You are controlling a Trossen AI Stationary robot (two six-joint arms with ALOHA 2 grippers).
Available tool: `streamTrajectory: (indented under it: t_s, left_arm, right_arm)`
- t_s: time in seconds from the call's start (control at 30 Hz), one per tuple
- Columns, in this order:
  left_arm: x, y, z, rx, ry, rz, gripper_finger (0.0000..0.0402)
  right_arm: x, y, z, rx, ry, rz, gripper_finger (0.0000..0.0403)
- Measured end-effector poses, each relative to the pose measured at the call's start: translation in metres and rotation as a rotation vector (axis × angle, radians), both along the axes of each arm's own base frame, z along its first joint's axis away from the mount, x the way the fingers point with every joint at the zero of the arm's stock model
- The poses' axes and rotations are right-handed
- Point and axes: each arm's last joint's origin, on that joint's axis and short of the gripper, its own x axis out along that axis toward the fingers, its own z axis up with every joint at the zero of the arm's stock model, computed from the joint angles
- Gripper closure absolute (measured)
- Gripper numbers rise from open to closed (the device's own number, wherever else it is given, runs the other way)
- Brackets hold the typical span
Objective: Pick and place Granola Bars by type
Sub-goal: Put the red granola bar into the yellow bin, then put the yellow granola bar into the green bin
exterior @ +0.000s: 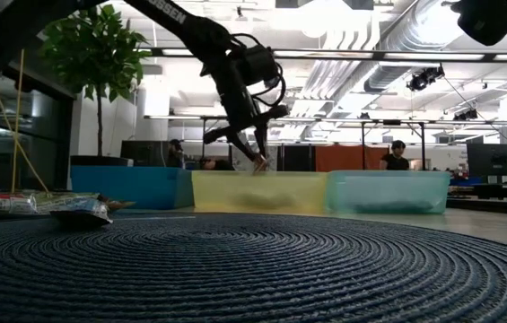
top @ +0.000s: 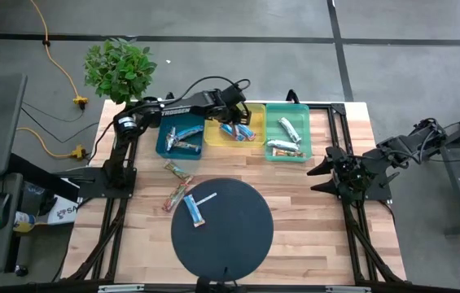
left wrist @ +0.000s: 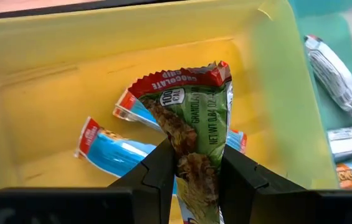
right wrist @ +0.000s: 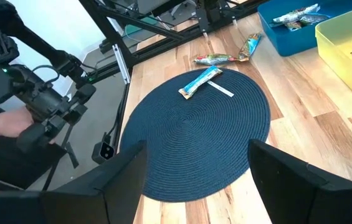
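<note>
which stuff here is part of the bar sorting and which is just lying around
Job:
- red-green bar in left gripper
- blue bars in yellow bin
- blue bin, green bin
- loose bars

Lying about:
- plant
- round mat
- white strip

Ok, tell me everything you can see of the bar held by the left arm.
The chocolate chip granola bar has a glossy wrapper, green with a red crimped top band printed in white and a picture of granola down one side. The left gripper has its jaws shut on the bar's lower part, so it stands roughly upright, slightly creased. It hangs above the yellow bin, over two blue-wrapped bars lying inside, touching only the jaws.
</note>
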Motion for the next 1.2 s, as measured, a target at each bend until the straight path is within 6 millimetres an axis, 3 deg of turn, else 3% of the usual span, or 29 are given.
streamTrajectory:
  t_s: [0.73, 1.07, 1.2]
  left_arm:
    - [-0.0001, 0.0001, 0.0, 0.03, 0.024, -0.047, 0.0305]
    - [0.0005, -0.0004, 0.0002, 0.02, 0.017, -0.076, 0.0184]
    - [-0.0009, -0.001, 0.0075, 0.019, -0.014, -0.057, 0.0162]
  right_arm:
    - [0.0, 0.0, -0.0001, -0.002, 0.001, 0.001, 0.0142]
    - [-0.0001, 0.0, -0.0001, -0.004, 0.001, 0.002, 0.0142]
    - [-0.0001, 0.0, -0.0003, -0.005, 0.002, 0.002, 0.0142]
